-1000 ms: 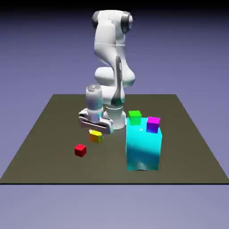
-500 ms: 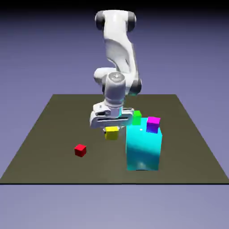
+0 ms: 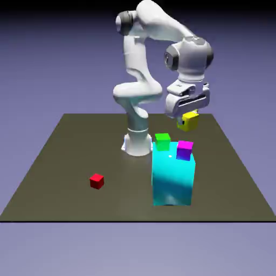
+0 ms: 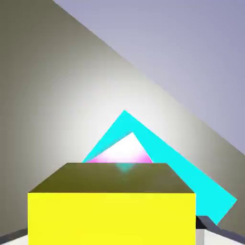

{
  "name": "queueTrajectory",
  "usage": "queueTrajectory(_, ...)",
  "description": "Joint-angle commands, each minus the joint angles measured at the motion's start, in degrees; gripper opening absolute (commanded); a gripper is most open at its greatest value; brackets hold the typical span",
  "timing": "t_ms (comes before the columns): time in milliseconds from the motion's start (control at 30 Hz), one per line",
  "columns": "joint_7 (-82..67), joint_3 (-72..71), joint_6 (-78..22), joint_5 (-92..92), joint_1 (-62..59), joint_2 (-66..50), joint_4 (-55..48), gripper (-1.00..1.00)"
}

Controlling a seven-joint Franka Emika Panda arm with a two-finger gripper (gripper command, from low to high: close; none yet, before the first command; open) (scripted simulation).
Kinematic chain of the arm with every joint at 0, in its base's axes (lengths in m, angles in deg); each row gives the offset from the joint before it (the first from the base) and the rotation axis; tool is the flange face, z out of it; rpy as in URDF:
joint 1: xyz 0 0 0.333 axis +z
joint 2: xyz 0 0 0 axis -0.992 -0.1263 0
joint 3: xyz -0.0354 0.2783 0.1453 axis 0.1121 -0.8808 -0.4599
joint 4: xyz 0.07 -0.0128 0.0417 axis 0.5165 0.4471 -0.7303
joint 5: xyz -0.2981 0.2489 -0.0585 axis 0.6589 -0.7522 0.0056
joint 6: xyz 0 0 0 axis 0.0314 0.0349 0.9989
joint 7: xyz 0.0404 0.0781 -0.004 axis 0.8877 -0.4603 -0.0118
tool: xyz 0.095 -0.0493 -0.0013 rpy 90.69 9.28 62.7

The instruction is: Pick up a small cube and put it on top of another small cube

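My gripper (image 3: 189, 116) is shut on the small yellow cube (image 3: 189, 122), held high in the air above and slightly behind the magenta cube (image 3: 184, 150). That magenta cube sits on top of a tall cyan block (image 3: 172, 180), with a green cube (image 3: 163, 142) beside it. In the hand view the yellow cube (image 4: 112, 210) fills the bottom between my fingers, and past it show the magenta cube (image 4: 122, 152) and the cyan block (image 4: 182, 172). One grey fingertip (image 4: 205, 226) peeks out at the lower right.
A red cube (image 3: 96, 181) lies on the dark table (image 3: 64, 161) toward the exterior view's left. The robot's base (image 3: 138, 141) stands just behind the cyan block.
The arm has lifted the yellow cube from low over the table up and toward the exterior view's right, to a spot above the cyan block.
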Motion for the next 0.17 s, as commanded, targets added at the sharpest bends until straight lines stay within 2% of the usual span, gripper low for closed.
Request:
queueTrajectory(0,0.2,-0.1,2.5,0.2,0.0,-0.9,1.6,-1.00)
queueTrajectory(33,0.2,-0.1,3.3,0.3,0.0,-1.1,2.1,-1.00)
queueTrajectory(67,0.2,-0.1,3.3,0.3,0.0,-1.1,2.1,1.00)
queueTrajectory(133,0.1,0.0,0.8,0.2,0.0,-0.3,0.5,1.00)
